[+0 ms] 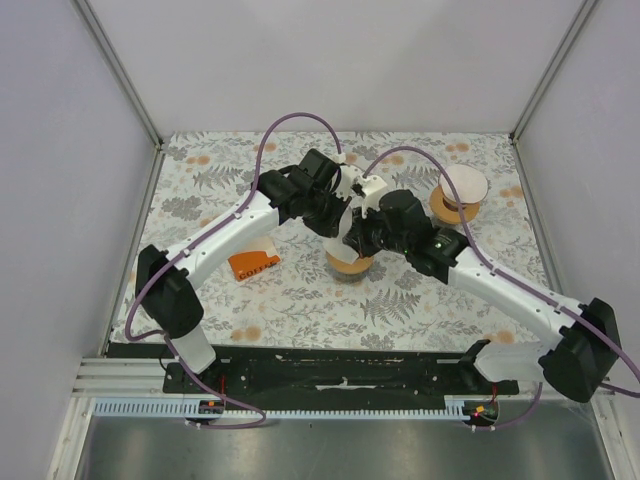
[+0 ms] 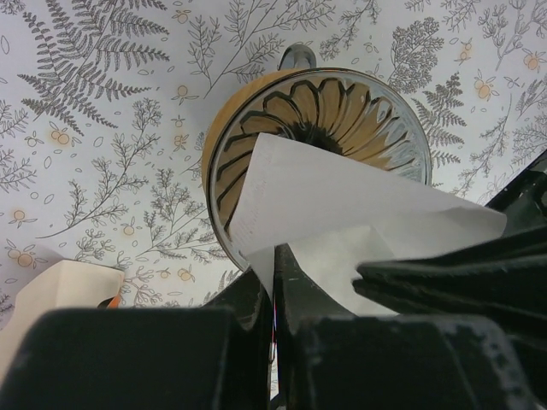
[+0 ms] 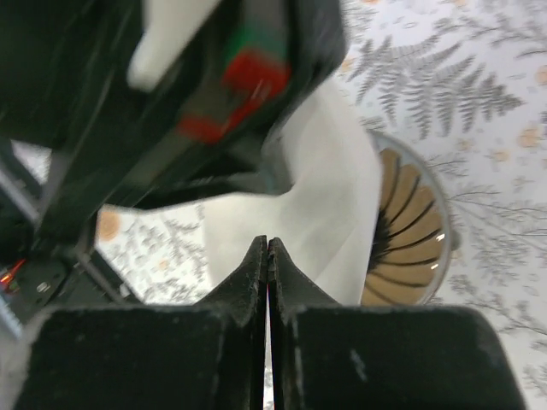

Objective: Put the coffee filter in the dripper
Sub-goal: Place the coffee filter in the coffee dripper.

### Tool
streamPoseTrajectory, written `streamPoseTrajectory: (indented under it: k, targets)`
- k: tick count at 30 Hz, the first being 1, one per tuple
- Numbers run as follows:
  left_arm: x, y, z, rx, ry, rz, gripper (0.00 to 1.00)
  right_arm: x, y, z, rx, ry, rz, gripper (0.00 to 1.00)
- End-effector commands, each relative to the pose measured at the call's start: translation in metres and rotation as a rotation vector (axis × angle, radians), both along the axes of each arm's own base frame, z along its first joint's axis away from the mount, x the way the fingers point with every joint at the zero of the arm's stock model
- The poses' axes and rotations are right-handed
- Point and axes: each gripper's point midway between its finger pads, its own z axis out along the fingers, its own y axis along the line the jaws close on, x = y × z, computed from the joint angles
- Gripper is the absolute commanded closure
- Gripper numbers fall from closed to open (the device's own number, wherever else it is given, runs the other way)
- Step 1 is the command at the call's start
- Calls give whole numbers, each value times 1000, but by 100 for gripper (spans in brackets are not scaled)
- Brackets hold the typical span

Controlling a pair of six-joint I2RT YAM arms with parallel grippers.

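table [image 1: 200, 190]: fern-patterned top; the dripper [image 2: 359, 115] stands near its middle.
left arm [image 1: 225, 235]: reaches in from the dripper's left and ends above it.
right arm [image 1: 500, 280]: reaches in from the dripper's right, its wrist close beside the left one over the dripper.
dripper: upright, mouth facing up, ribbed inside bare, nothing seated in it yet.
coffee filter [image 2: 342, 205]: held in the air over the dripper, partly opened into a cone. It overlaps the dripper's rim in the left wrist view; I cannot tell whether it touches.
left gripper [image 2: 274, 260]: fingers closed, pinching the filter's edge above the dripper's near side.
right gripper [image 3: 267, 256]: fingers pressed together, tips at the filter's lower edge; I cannot tell whether paper is caught between them.
step in hand: probably carrying the filter over the dripper's mouth, before seating it.
next move: seems to call for spreading the paper further open, pointing its tip at the dripper's centre hole, lowering gently and only then letting go.
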Motion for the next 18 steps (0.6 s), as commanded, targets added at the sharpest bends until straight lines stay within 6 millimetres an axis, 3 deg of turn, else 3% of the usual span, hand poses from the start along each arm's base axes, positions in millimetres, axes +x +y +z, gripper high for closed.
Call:
streamPoseTrajectory:
  k: [1, 5, 9, 14, 18]
  targets:
    - [2, -9, 9, -46, 17, 4, 98, 34, -13, 0, -186, -82, -126, 100]
    - [3, -10, 11, -50, 10, -4, 98, 35, -12, -23, -273, -61, -117, 100]
    - [1, -12, 17, -68, 12, -26, 98, 36, -14, -29, -297, -55, -134, 100]
    - [1, -14, 33, -119, 16, -32, 76, 32, -19, -41, -330, -36, -133, 100]
    - [7, -15, 50, -165, 3, -31, 66, 25, -20, -50, -332, -21, -101, 100]
